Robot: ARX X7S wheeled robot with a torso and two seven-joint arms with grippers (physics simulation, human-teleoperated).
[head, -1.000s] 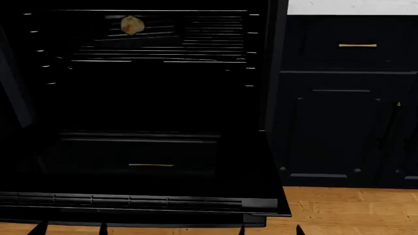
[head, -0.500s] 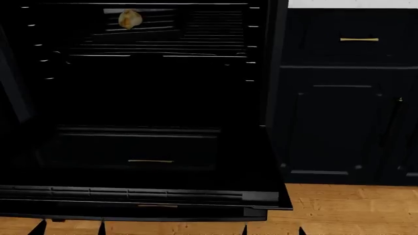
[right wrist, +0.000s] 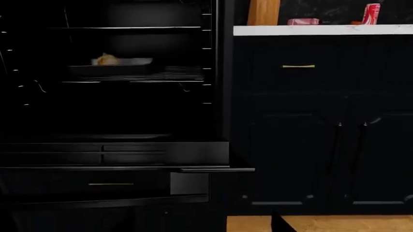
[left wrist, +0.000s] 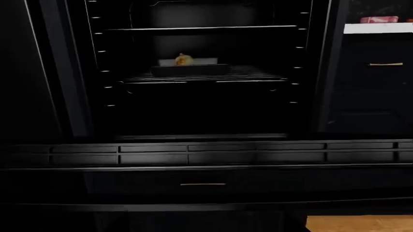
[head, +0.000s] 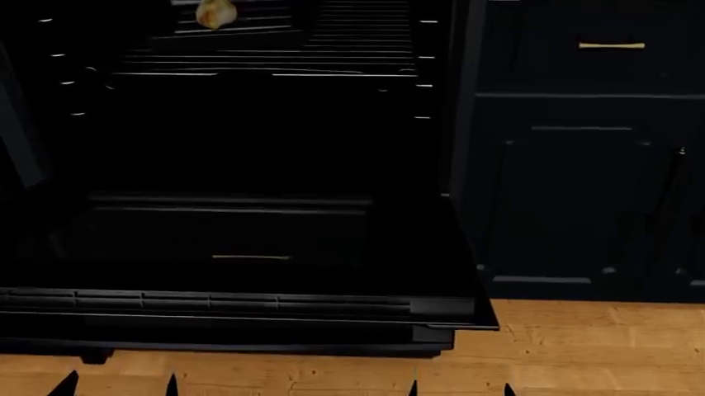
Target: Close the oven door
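The oven door [head: 364, 272] is a wide glossy black panel lying flat and fully open in front of the oven cavity [head: 253, 124]. Its vent slots [head: 210, 303] run along the edge nearest me. My left gripper [head: 119, 386] and right gripper [head: 461, 388] show only as pairs of dark fingertips at the bottom of the head view. Both stand open, short of the door's front edge and touching nothing. The left wrist view faces the door's slotted edge [left wrist: 206, 153]. In the right wrist view the door's right corner [right wrist: 193, 159] shows, with one fingertip [right wrist: 279, 223] over the floor.
A baking tray with a pale food item [left wrist: 183, 60] rests on an oven rack. A black drawer front with a brass handle [left wrist: 203, 184] sits under the door. Navy cabinets [head: 584, 206] stand to the right, under a white counter [right wrist: 322, 30] with a red can [right wrist: 371, 12]. Wooden floor [head: 595, 346] lies below.
The oven and its door have slid upward in the head view and more wooden floor shows below. The fingertips stay at the bottom edge, and the door stays flat and open.
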